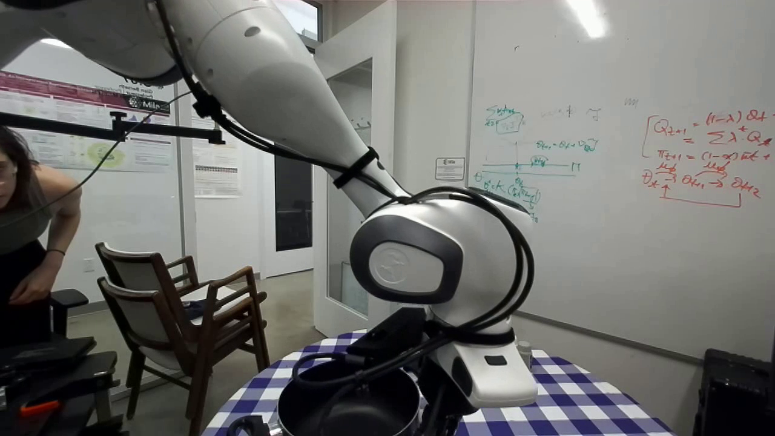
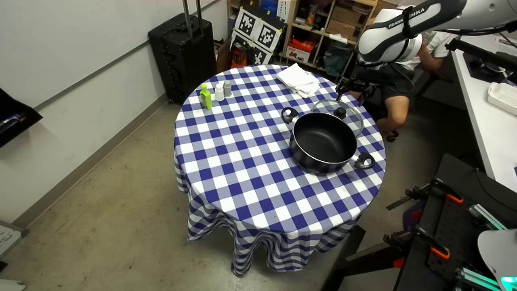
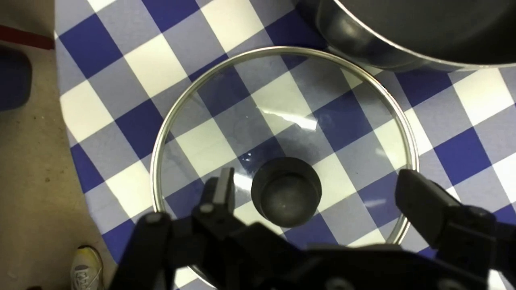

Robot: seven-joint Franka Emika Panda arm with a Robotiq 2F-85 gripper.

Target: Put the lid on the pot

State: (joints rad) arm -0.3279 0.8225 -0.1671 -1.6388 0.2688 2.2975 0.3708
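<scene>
The lid (image 2: 355,119) is round clear glass with a metal rim and a black knob. It lies on the checked tablecloth beside the pot and fills much of the wrist view (image 3: 290,92). The black pot (image 2: 311,160) stands uncovered with two side handles; it also shows in an exterior view (image 1: 351,402) and at the wrist view's upper right (image 3: 363,42). My gripper (image 3: 316,181) is open and empty above the lid. The knob lies between the fingers, nearer the left one. In an exterior view, the gripper (image 2: 349,100) is just above the lid. The lid is hidden in the other exterior picture.
The round table (image 2: 242,178) has a blue and white checked cloth. A green bottle (image 2: 205,98), a white shaker (image 2: 219,92) and a grey shaker (image 2: 227,89) stand at its far side. A folded white cloth (image 2: 299,81) lies near the back edge. A person sits behind the arm.
</scene>
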